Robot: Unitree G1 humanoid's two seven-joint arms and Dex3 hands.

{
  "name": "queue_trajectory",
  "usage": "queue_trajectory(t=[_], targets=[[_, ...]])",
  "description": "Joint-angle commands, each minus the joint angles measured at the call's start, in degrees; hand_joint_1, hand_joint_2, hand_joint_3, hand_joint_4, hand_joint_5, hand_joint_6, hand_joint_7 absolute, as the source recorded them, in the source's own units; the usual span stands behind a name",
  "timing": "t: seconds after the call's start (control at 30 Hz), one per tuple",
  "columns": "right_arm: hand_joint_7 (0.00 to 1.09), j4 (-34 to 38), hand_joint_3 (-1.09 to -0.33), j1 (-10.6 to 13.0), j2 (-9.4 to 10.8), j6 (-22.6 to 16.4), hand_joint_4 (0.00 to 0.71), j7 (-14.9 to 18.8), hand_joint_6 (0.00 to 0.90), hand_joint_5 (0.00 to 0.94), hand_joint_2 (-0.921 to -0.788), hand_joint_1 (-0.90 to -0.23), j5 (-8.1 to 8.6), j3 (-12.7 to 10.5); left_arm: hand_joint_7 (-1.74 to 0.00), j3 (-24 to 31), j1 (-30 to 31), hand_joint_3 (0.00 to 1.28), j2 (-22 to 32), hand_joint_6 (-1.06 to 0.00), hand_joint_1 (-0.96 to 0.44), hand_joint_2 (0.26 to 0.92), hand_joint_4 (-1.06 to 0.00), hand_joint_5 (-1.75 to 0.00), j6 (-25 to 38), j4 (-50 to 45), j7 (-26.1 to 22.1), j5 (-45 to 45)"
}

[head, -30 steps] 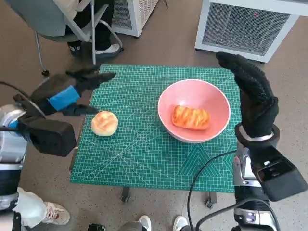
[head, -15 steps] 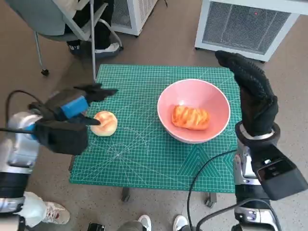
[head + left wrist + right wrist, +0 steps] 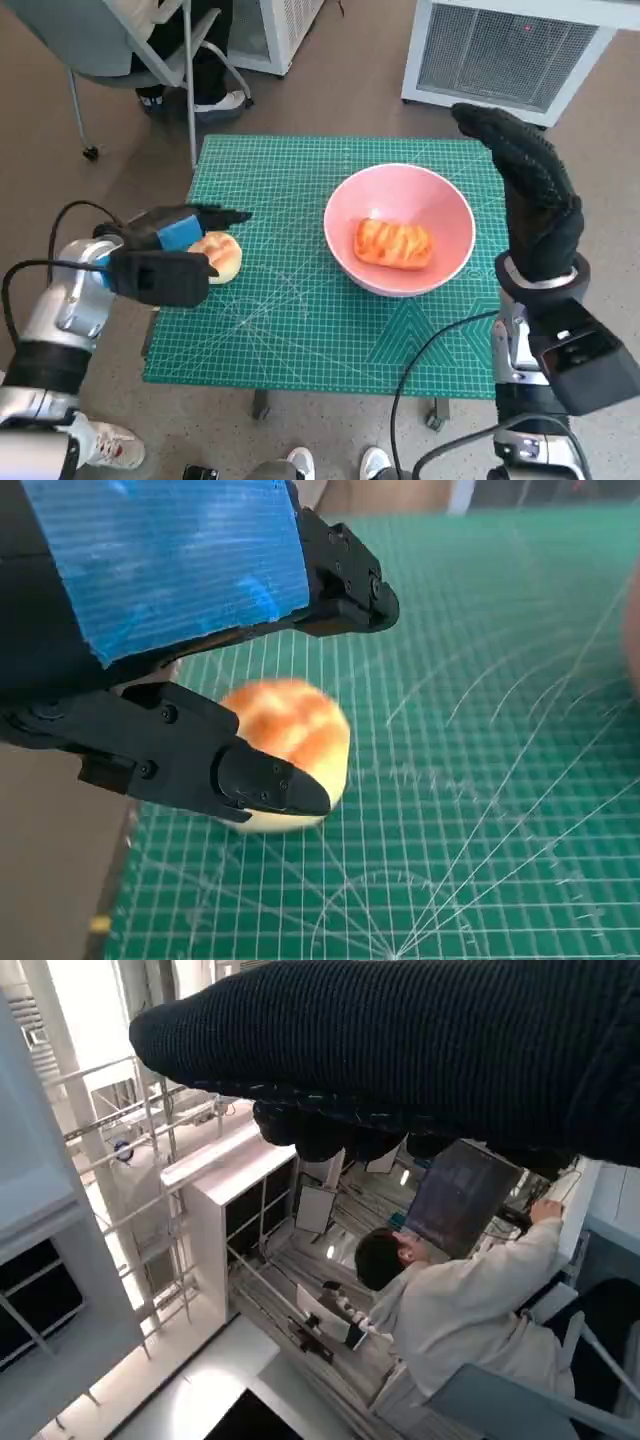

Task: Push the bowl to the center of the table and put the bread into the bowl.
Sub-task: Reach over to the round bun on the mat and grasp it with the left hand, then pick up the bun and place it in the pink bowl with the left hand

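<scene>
Seen steeply from above: a green cutting mat [image 3: 300,300] covering the small table, with a pink bowl [image 3: 399,229] right of centre holding a glazed oblong bread [image 3: 393,244], and a round pale bun [image 3: 222,255] near the left edge. Over that bun, the left hand [image 3: 178,232] with its blue-taped back, fingers spread to either side of it, contact not clear; raised beside the bowl's right rim, the gloved right hand [image 3: 530,195], fingers extended and holding nothing. Beyond the table, a chair [image 3: 120,50] with a person's legs [image 3: 215,70], a white grilled unit [image 3: 510,50], and shoes [image 3: 110,445] on the floor at the near edge.
</scene>
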Motion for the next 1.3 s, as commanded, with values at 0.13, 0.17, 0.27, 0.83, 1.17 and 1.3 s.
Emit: queue_trajectory(t=[0.13,0.17,0.27,0.83,1.17,1.3], targets=[[0.74,-1.0,-0.743,1.5,-0.5,0.7,0.319,0.6,0.0,0.004,-0.921,-0.547,0.54,0.0,-0.02,-4.4,-6.5,0.05,-4.1,-0.36,-0.17,0.921,-0.24,-0.01,3.5,14.6,1.8,4.4],[0.74,-1.0,-0.743,1.5,-0.5,0.7,0.319,0.6,0.0,0.004,-0.921,-0.547,0.57,0.0,-0.03,-4.7,-6.9,0.05,-4.3,-0.38,-0.16,0.921,-0.26,-0.02,3.7,15.5,2.1,4.7],[0.74,-1.1,-0.742,1.6,-0.4,0.7,0.319,0.7,0.0,0.004,-0.921,-0.548,0.77,0.1,-0.04,-5.5,-7.7,0.06,-5.1,-0.44,-0.13,0.921,-0.32,-0.03,4.4,18.2,3.7,5.7],[0.74,-1.1,-0.744,1.6,-0.2,0.8,0.32,0.5,-0.001,0.004,-0.921,-0.544,0.45,0.2,-1.24,-3.6,-6.6,0.18,-2.7,-0.48,0.0,0.921,-0.59,-1.28,-0.3,13.7,7.7,3.0],[0.74,-1.0,-0.745,1.6,0.2,0.8,0.319,0.4,-0.001,0.003,-0.921,-0.544,0.26,0.4,-1.22,2.7,-3.8,0.15,-0.4,-0.52,0.0,0.921,-0.61,-1.29,2.3,-7.2,4.6,-2.1],[0.74,-0.8,-0.745,1.5,0.2,0.8,0.319,0.5,-0.001,0.003,-0.921,-0.544,0.36,0.5,-1.19,5.0,-3.4,0.13,-0.9,-0.56,0.0,0.921,-0.63,-1.27,4.2,-15.3,4.6,-3.3]])
